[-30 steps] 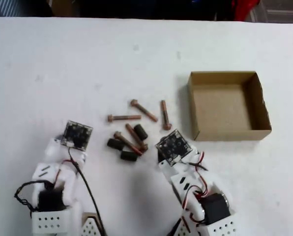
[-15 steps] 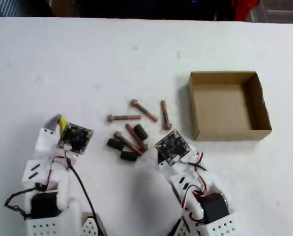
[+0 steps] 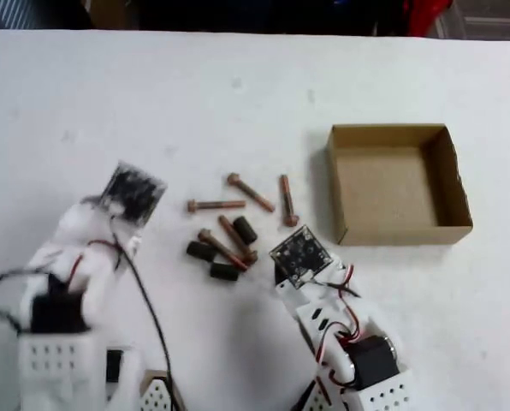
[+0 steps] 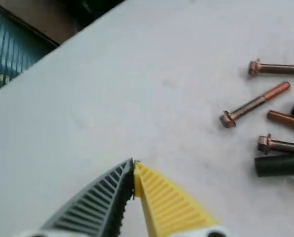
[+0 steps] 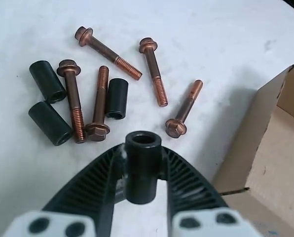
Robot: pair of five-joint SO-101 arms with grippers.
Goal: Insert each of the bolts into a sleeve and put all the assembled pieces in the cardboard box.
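Note:
Several copper bolts (image 3: 216, 205) and three loose black sleeves (image 3: 201, 250) lie in a cluster at the table's middle. The right wrist view shows the same bolts (image 5: 153, 71) and sleeves (image 5: 49, 122) just beyond my right gripper (image 5: 143, 163). It is shut on a fourth black sleeve (image 5: 143, 170), held upright with its hole facing up. That arm's wrist (image 3: 300, 254) sits between the cluster and the cardboard box (image 3: 400, 233). My left gripper (image 4: 133, 168) is shut on nothing, over bare table left of the bolts (image 4: 255, 104). Its wrist (image 3: 133, 193) looks blurred.
The open, empty cardboard box (image 5: 280, 163) stands right of the cluster, close to my right gripper. Bare white table spreads to the left and far side. A dark edge and clutter run along the table's far end.
My left arm has swung away from the front edge toward the far side, and its wrist is blurred now. The right arm, bolts and sleeves have not moved.

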